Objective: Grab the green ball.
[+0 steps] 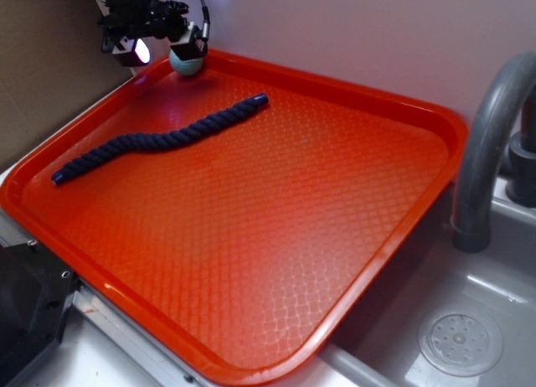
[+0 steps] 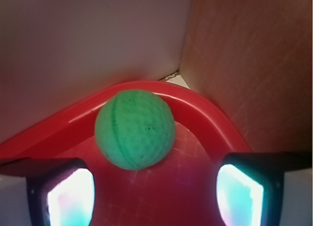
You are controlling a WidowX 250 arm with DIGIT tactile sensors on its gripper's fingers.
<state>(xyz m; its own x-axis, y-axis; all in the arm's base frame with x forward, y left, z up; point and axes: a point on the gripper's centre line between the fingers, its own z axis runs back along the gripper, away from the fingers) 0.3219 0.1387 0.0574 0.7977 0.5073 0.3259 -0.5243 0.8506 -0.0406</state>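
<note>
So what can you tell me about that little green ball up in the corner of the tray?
The green ball is a small, pale mint-green sphere with a finely dimpled matte surface and a darker line curving down one side. It sits in the far corner of the red tray, close to the raised rim. The gripper is open, one finger on each side of the ball, neither visibly touching it. The blue rope lies apart.

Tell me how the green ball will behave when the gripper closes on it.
The green ball is round, so it may roll along the tray's corner rim. Its dimpled matte surface probably grips well. The open gripper fingers straddle it loosely; off-centre closing could squirt it away.
</note>
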